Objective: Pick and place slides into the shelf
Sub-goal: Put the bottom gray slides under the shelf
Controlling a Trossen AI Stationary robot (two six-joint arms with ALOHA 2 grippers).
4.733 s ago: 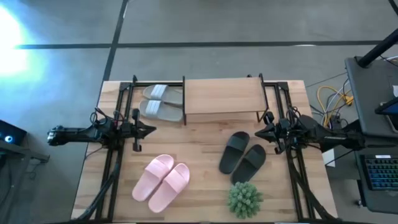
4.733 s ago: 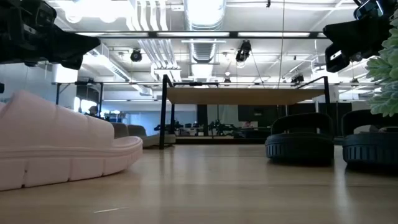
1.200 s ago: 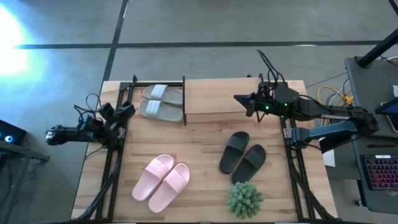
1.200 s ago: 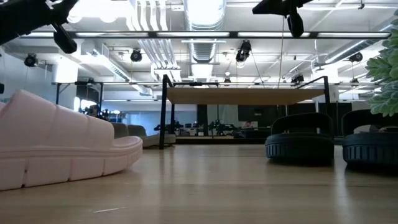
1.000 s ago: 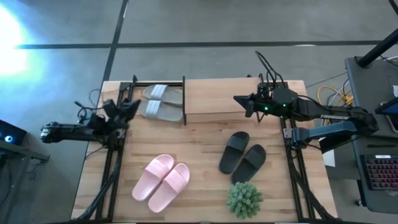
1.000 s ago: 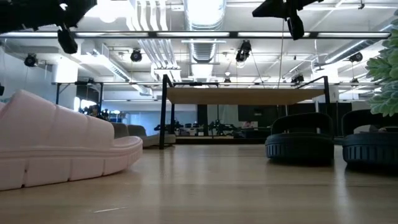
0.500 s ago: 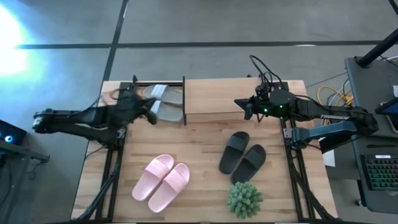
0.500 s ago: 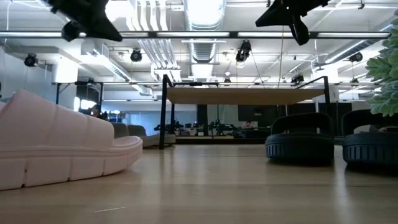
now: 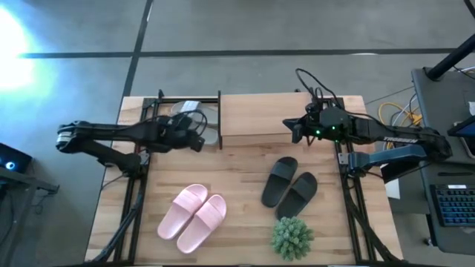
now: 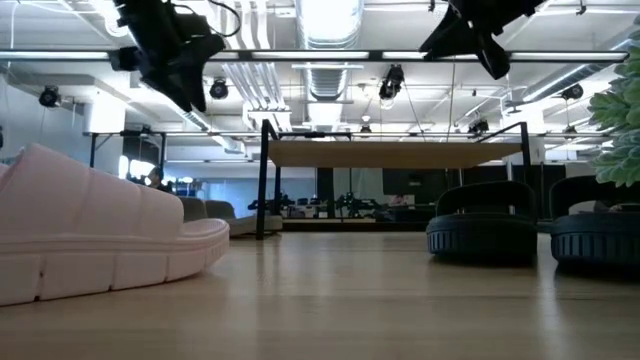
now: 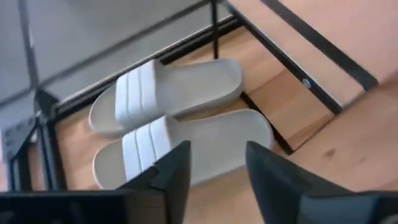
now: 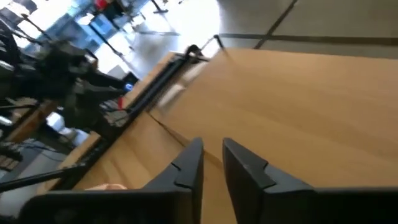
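Left wrist view: your left tool (image 11: 214,168), fingers apart, empty, above grey slides (image 11: 180,121). Approach step; next, descend, grip strap.

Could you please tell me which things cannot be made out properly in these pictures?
- Grey-white slides: in the high view the left gripper and its arm cover most of them; the left wrist view shows them whole.
- Space under the shelf: hidden by its plank top in the high view.
- Plant: cut off by the low view's right edge.
- Pink slide: cut off at the low view's left edge.
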